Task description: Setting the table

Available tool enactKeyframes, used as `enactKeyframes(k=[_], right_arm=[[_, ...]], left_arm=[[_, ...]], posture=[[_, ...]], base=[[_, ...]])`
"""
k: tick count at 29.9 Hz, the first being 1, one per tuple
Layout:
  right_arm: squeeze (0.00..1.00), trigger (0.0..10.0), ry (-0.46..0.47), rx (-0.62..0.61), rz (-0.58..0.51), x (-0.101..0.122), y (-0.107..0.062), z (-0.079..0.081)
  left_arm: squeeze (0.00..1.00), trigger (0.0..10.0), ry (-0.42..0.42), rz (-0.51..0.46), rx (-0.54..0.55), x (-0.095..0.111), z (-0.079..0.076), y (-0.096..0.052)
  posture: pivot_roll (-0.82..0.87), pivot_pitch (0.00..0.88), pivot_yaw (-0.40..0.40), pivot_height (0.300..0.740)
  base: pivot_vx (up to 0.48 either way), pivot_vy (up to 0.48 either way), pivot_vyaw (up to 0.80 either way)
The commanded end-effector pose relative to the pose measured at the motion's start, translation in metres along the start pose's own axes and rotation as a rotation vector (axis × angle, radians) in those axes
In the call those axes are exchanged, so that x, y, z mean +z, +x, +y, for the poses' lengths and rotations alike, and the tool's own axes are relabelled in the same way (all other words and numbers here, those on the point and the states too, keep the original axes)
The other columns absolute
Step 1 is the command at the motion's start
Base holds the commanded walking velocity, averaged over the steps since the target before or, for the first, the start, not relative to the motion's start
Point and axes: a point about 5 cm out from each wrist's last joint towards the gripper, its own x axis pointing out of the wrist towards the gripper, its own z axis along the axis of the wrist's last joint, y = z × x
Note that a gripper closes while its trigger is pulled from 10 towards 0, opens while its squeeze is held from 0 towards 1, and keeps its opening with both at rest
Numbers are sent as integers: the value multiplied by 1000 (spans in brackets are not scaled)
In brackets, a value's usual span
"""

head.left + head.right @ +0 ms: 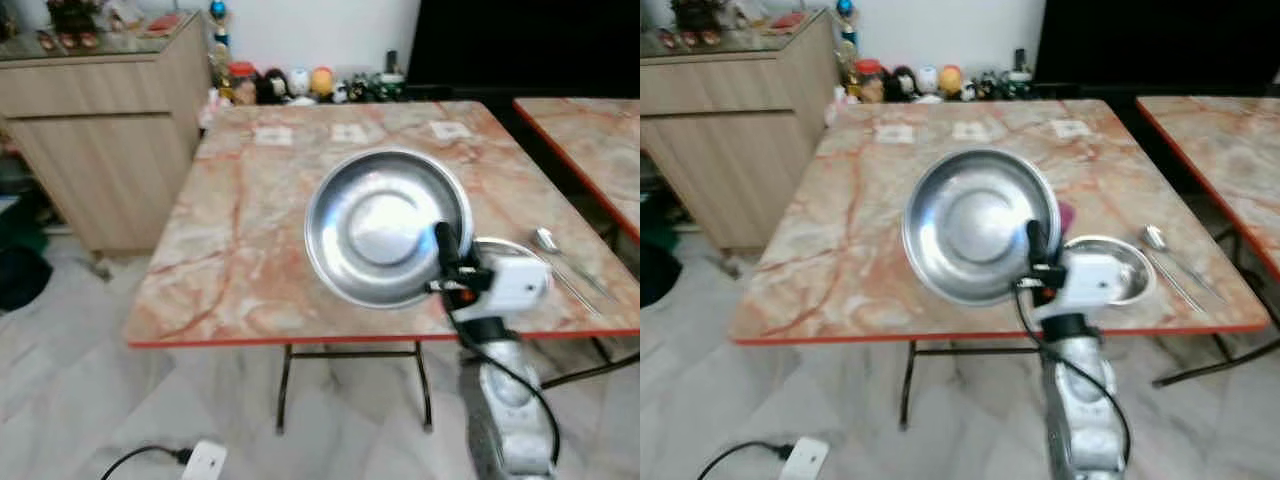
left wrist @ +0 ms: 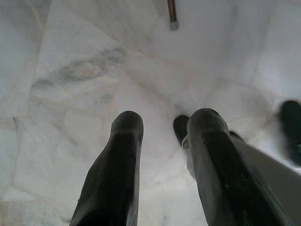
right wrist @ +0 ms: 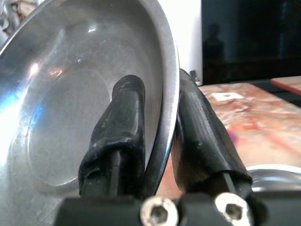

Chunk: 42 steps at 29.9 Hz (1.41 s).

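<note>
1. A wooden cabinet (image 1: 110, 130) stands at far left on the pale marble floor (image 1: 60, 400). A white part of the left arm with a black cord hangs over the floor near the front.
2. The left gripper (image 2: 162, 136) hangs low over the floor. Its two black fingers (image 2: 117, 179) stand a narrow gap apart, with nothing between them.
3. The marble-patterned table (image 1: 230, 250), edged in red, fills the middle of the head views. Three small pale squares (image 1: 350, 131) lie in a row near its far side.
4. A row of small figurines (image 1: 300, 84) stands beyond the table's far edge, against the wall.
5. A large steel plate (image 1: 375, 215) is held tilted above the table's near-middle, its hollow face turned toward the camera.
6. The right gripper (image 3: 157, 127) is clamped on the plate's rim. In the right wrist view one finger (image 3: 120, 132) lies inside the dish and the other behind the rim, so it pinches the edge at the plate's lower right.
7. A smaller steel bowl (image 1: 1120, 265) sits on the table just to the right of the plate, partly hidden behind the white wrist.
8. Something small and pink (image 1: 1066, 215) shows at the plate's right edge; what it is cannot be told.
9. A spoon (image 1: 560, 260) lies on the table near the right edge, beside the bowl.
10. A second table (image 1: 590, 150) of the same pattern stands at far right, apart from the first.
</note>
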Motion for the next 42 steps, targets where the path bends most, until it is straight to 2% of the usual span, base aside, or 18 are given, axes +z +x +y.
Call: enactKeyframes(k=[1,13,42], right_arm=[[0,10000,-6,-35,-24,6,0,-6],[0,10000,-14,-49,-33,7,8,-9],[0,10000,-54,-157,-25,6,11,-37]], left_arm=[[0,10000,-2,9,-12,-2,-5,0],[0,10000,-6,8,-5,0,-2,0],[0,10000,-6,18,-7,-2,-2,0]], posture=[[-94,0,31,740],[-93,13,41,740],[-110,17,46,740]], base=[[0,-480,0],[0,-480,0],[0,-476,0]])
